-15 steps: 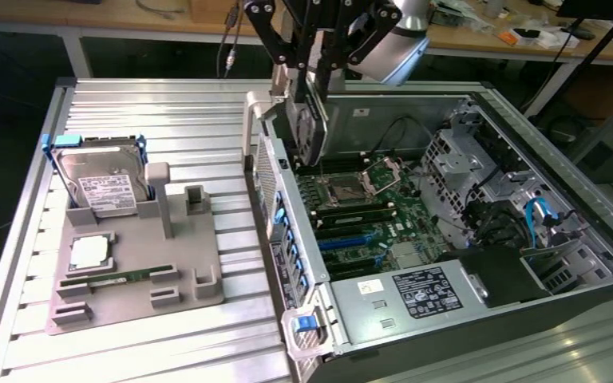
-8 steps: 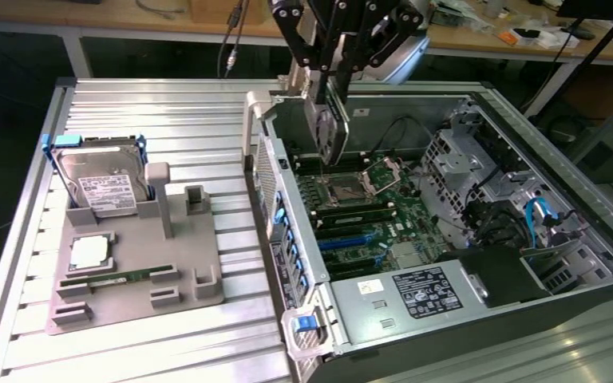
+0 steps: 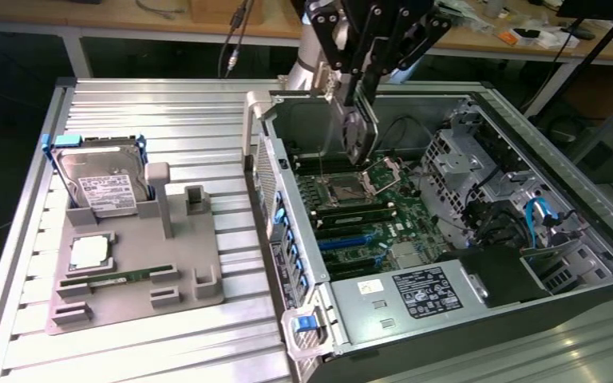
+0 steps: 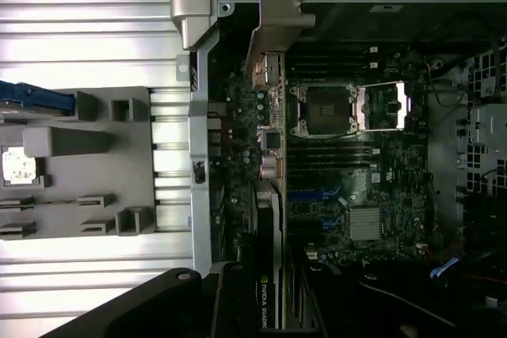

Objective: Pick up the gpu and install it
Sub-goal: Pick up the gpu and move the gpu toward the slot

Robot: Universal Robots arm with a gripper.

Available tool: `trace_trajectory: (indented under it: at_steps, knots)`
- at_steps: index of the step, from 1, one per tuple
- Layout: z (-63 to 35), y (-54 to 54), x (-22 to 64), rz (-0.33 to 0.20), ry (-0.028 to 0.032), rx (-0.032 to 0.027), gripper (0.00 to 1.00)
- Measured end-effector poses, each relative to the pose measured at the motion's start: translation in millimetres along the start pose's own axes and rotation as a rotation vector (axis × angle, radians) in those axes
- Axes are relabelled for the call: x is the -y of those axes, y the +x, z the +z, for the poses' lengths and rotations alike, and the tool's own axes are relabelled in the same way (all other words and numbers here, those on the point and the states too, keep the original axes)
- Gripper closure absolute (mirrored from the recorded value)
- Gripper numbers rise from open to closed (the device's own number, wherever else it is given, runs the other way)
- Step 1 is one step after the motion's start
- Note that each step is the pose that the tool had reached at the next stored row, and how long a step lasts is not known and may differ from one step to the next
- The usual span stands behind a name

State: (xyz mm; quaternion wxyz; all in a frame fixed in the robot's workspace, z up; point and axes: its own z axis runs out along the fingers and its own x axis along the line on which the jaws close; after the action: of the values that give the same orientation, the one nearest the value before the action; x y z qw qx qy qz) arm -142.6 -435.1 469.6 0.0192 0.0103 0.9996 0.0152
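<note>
Your gripper (image 3: 351, 104) pinches the gpu (image 3: 357, 137), which hangs on edge below the jaws over the motherboard (image 3: 392, 223), its long axis along the case (image 3: 267, 171) wall, seemingly crosswise to the blue slots (image 3: 341, 239).

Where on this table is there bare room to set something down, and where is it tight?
Bare table lies beyond the hard drive and in front of the gray holder. A narrow strip separates holder and computer case. Inside the case is crowded: the end effector holds the graphics card over the motherboard.
</note>
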Motion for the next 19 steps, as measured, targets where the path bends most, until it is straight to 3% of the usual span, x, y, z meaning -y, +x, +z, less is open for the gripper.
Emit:
trace_trajectory:
  at_steps: [19]
  knots:
    - [8.4,-62.2,-1.1,0.0,0.0,0.0,0.73]
